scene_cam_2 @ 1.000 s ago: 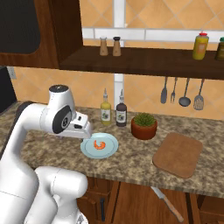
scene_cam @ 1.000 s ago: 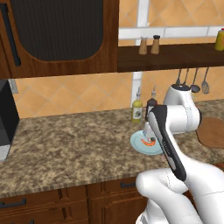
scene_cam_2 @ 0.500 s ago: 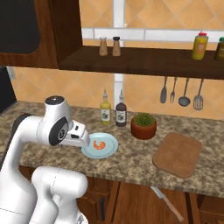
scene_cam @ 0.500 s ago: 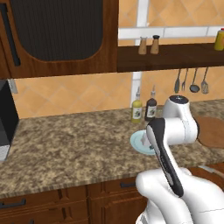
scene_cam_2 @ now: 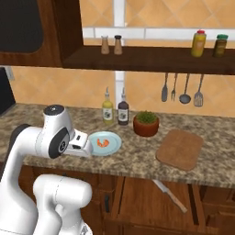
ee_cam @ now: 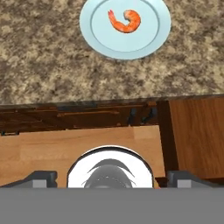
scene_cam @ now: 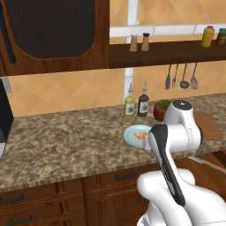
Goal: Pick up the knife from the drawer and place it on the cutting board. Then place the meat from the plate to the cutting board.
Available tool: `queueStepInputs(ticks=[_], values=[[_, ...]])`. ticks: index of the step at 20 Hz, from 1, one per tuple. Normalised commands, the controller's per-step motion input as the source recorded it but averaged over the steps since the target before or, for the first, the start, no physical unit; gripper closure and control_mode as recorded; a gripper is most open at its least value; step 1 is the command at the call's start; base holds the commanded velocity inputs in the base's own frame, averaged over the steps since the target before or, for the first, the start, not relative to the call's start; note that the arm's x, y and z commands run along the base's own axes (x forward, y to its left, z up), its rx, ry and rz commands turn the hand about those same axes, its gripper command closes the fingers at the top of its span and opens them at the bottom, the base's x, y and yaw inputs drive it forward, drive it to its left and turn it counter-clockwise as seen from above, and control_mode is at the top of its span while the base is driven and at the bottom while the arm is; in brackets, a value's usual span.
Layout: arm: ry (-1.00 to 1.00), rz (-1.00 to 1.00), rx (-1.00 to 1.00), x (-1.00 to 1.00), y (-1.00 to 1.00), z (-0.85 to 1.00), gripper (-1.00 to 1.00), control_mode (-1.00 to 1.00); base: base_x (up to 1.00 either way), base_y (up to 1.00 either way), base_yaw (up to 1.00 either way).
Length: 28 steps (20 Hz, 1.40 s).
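The pale blue plate (scene_cam_2: 113, 146) sits on the granite counter with the orange-red curled meat (scene_cam_2: 103, 142) on it. In the hand view the plate (ee_cam: 148, 37) and the meat (ee_cam: 124, 20) lie at the top. My gripper (ee_cam: 112, 178) is open and empty, its dark fingertips (ee_cam: 41, 177) wide apart, hovering over the counter's front edge near the plate. The light-brown cutting board (scene_cam_2: 180, 148) lies bare at the right. Below it the drawer (scene_cam_2: 137, 202) stands open with the knife (scene_cam_2: 169, 196) lying inside. The arm hides part of the board (scene_cam: 208, 125).
Two bottles (scene_cam_2: 114, 112) and a potted plant (scene_cam_2: 146, 124) stand behind the plate. Utensils (scene_cam_2: 183, 87) hang on the wall under a shelf (scene_cam_2: 151, 57) with shakers and jars. A black appliance (scene_cam: 4, 119) stands at the far left.
My hand has dropped and drawn back from over the plate toward the counter's front edge. The jaws have stayed open. Plate, meat, board and knife have not moved.
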Motion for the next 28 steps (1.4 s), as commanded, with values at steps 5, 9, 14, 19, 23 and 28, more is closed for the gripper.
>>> queueStepInputs(ticks=[5,9,14,19,23,28], values=[[0.00,0.00,0.00,0.00,0.00,0.00,-1.00,1.00,-0.40,0.16,-0.17],[0.00,0.00,0.00,0.00,0.00,0.00,-1.00,1.00,-0.04,0.24,-0.26],[0.00,0.00,0.00,0.00,0.00,0.00,-1.00,1.00,0.00,0.29,-0.31],[0.00,0.00,0.00,0.00,0.00,0.00,-1.00,1.00,0.00,0.16,-0.35],[0.00,0.00,0.00,0.00,0.00,0.00,-1.00,1.00,0.00,0.10,-0.37],[0.00,0.00,0.00,0.00,0.00,0.00,-1.00,1.00,0.00,0.22,-0.38]])
